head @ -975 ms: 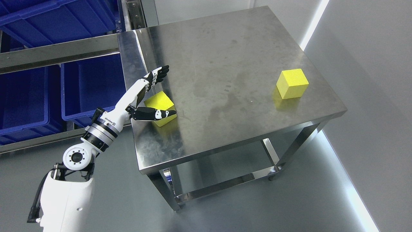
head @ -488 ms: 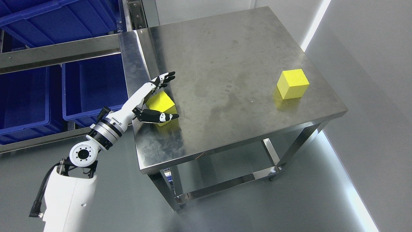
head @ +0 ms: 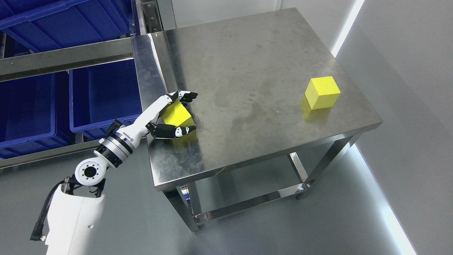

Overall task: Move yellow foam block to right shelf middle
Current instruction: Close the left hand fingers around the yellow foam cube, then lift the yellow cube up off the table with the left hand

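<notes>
Reaching in from lower left, the left robot hand (head: 173, 114) brackets the near yellow foam block (head: 176, 116) at the counter (head: 247, 53) left edge: fingers over its top, thumb along its front, not clamped yet. A 2nd yellow block (head: 322, 92) sits far right; blue bins (head: 99, 95) to the left.

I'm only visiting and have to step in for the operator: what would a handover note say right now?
Left hand: fingers and thumb bracket the near block on the table's left edge; a firm grasp can't be confirmed.
Right hand: out of view.
A second block sits untouched on the right side.
Done: reach.
Left: grasp, lift, carry to the shelf.
</notes>
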{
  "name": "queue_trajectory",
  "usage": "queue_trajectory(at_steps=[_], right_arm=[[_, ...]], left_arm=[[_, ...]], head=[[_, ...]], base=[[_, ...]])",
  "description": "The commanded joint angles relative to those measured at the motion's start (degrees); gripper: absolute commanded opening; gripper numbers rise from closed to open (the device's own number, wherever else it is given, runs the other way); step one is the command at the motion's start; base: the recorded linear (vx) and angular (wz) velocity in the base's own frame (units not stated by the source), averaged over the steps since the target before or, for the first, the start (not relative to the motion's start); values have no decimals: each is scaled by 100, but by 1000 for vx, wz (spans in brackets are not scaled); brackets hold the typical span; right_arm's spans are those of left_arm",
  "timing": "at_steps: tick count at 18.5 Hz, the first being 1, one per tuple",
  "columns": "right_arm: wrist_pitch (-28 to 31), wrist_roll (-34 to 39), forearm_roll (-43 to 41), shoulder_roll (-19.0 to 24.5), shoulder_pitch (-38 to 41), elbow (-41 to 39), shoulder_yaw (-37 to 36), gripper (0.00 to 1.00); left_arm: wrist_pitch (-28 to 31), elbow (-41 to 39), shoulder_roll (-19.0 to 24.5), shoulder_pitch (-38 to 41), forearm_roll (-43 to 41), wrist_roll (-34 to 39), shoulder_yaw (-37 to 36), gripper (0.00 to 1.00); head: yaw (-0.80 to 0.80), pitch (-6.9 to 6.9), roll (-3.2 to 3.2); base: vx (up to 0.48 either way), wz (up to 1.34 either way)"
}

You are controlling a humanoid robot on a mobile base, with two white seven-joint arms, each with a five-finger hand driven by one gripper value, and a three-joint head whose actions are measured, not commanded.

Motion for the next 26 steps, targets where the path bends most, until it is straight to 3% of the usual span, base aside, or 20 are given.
queue_trajectory(at_steps=[1,5,8,10,15,21,26], right_arm=[[2,4,-9,-100,-18,-100,0,100],[2,4,0,-100,-18,-100,0,100],[2,4,0,-100,-18,-100,0,100],[2,4,0,-100,-9,-100,0,100],[2,4,-9,-100,-18,-100,0,100],[2,4,-9,-100,-18,-100,0,100],[2,4,0,-100,-18,-100,0,100]], left_arm=[[-299,104,-109,230,-12,-191,519,46],[-343,104,-284,248,15,-261,861,33],[-729,104,-671,169,120,-279,1283,20],[-923,60,-932,-32,435,-244,1450,20],[-1178,-2,-932,-718,1340,308,1759,20],[-1838,25,-932,-859,1605,898,1776,22],[-1846,42,-932,-728,1658,2347,1776,23]], head=[[0,0,0],[0,0,0],[0,0,0],[0,0,0],[0,0,0],[0,0,9],[0,0,28]], base=[[0,0],[0,0],[1,-33],[-2,-35],[-1,18],[-1,11],[-24,-65]])
